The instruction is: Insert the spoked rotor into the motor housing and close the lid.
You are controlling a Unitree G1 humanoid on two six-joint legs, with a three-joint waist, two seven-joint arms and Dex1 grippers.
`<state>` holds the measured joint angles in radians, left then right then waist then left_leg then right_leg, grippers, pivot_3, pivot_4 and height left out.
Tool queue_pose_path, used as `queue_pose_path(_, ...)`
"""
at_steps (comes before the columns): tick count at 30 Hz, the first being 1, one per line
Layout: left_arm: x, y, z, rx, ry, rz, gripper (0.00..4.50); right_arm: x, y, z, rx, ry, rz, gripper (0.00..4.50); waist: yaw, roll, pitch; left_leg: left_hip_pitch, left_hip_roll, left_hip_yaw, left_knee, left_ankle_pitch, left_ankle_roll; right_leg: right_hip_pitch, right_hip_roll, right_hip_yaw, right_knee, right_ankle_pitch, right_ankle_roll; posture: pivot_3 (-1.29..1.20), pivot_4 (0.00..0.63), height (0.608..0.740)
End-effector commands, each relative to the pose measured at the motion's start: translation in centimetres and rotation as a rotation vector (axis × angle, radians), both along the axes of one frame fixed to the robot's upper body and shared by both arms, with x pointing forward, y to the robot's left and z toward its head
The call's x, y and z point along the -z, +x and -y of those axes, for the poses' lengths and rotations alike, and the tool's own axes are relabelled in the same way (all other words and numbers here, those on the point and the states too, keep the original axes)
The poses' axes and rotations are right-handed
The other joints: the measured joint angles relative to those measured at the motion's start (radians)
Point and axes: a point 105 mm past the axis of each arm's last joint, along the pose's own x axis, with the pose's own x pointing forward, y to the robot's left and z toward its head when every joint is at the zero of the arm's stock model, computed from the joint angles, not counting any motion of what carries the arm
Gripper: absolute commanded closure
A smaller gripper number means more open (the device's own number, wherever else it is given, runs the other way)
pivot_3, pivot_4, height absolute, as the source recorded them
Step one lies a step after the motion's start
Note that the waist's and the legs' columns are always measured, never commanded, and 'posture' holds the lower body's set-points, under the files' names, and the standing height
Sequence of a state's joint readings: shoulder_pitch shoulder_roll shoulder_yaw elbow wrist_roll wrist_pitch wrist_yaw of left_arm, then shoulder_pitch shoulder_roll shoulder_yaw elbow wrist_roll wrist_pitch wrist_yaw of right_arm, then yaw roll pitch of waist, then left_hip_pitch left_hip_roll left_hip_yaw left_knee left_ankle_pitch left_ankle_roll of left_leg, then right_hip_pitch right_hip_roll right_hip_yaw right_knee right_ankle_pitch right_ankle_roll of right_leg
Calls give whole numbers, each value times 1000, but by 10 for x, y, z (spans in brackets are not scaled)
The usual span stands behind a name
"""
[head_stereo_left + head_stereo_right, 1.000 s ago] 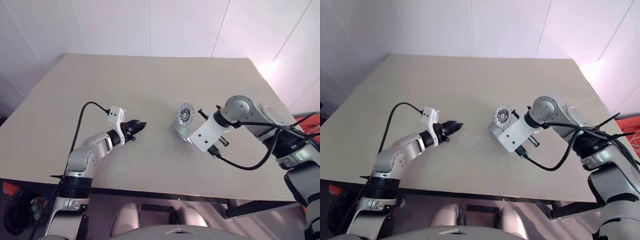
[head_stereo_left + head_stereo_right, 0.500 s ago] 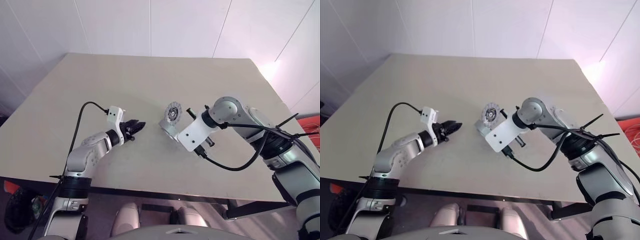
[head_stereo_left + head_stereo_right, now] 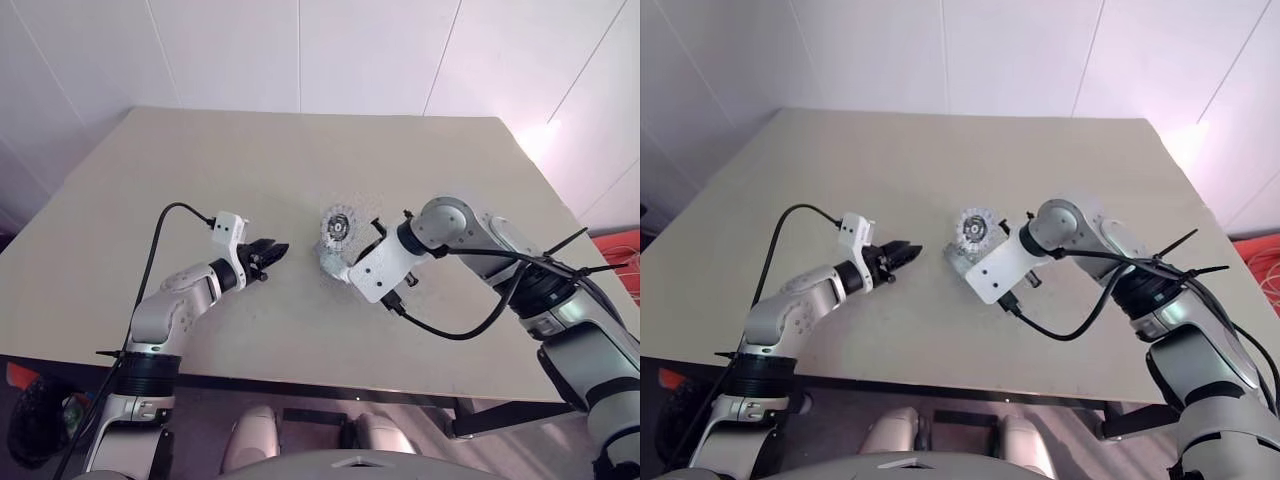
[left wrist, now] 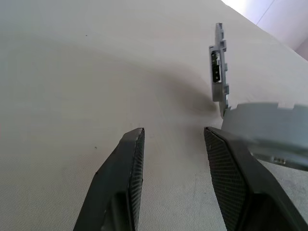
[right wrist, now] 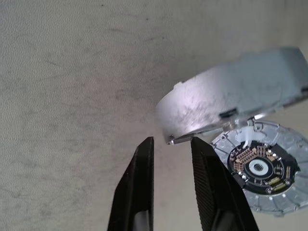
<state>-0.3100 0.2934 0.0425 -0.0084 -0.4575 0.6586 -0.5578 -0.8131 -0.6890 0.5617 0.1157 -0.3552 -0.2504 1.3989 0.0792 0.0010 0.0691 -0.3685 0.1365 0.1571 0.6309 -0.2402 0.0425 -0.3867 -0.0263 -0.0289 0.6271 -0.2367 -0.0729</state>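
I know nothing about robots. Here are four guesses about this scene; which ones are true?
1. The lid is swung open, off the motor housing. True.
2. The left pincer grips the lid. False: it is open and holds nothing, short of the housing.
3. The right pincer is at the housing's edge. True.
4. The table is black. False: it is pale beige.

Robotics test lab, bare beige table (image 3: 300, 160) beneath both arms, plain white panelled walls (image 3: 300, 50) beyond, cabled wrist cameras
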Motion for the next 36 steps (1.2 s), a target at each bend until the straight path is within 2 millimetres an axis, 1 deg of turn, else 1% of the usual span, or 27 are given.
queue_pose_path(1, -16, 5, -4, -11, 2, 67, 2434, -15, 4, -7, -19, 33, 58, 2170, 0, 0, 0, 0, 0, 0, 0, 0, 0, 0, 0, 0, 0, 0, 0, 0, 0, 740)
queue_pose_path(4, -16, 5, -4, -11, 2, 67, 2434, -15, 6, -9, -12, 45, 65, 1164, -1, 0, 0, 1, 0, 0, 0, 0, 0, 1, 0, 0, 0, 0, 0, 0, 0, 740)
queue_pose_path(13, -16, 6, -5, -12, 4, 68, 2434, -17, 8, -9, -2, 55, 71, 1164, -1, 0, 0, 1, 0, -1, 0, 1, -1, 1, 0, 0, 1, 0, 0, 0, 0, 740)
queue_pose_path(16, -17, 6, -5, -10, 4, 68, 2434, -18, 6, -8, -8, 58, 59, 1164, -2, 0, 0, 1, 0, -1, 0, 1, -1, 1, 0, 0, 1, 0, 0, 0, 0, 740)
queue_pose_path(20, -17, 6, -5, -7, 4, 69, 2434, -22, -6, -11, -116, 73, 1, 1164, -1, 0, 0, 1, 0, -1, 1, 1, -1, 1, 0, 0, 1, 0, 0, 0, 0, 740)
queue_pose_path(23, -18, 7, -5, -7, 4, 70, 2434, -24, -6, -13, -157, 86, -5, 1164, -2, 0, 0, 1, 0, -1, 1, 0, -1, 1, 0, 0, 1, 0, 0, 0, 0, 740)
queue_pose_path(28, -18, 7, -6, -8, 6, 72, 2434, -22, -8, -19, -207, 66, -20, 1164, -2, 0, 0, 1, 0, -1, 1, 1, -1, 1, 0, 0, 1, 0, 0, 0, 0, 740)
queue_pose_path(31, -19, 7, -6, -10, 7, 75, 2434, -17, -11, -27, -238, 54, -43, 1164, -3, 0, 0, 1, 0, -1, 1, 1, -1, 1, 0, 0, 2, 0, 0, 0, 0, 740)
queue_pose_path(33, -19, 7, -6, -12, 6, 77, 2434, -8, -15, -29, -259, 25, -68, 1164, -4, 0, 0, 1, 0, -1, 1, 1, -1, 1, 0, -1, 1, 0, 0, 0, 0, 740)
queue_pose_path(36, -19, 6, -7, -17, 6, 79, 2434, 3, -15, -29, -271, -12, -84, 1164, -5, 0, 0, 0, 0, -1, 1, 1, -1, 1, 0, -1, 1, 0, -1, 0, 0, 740)
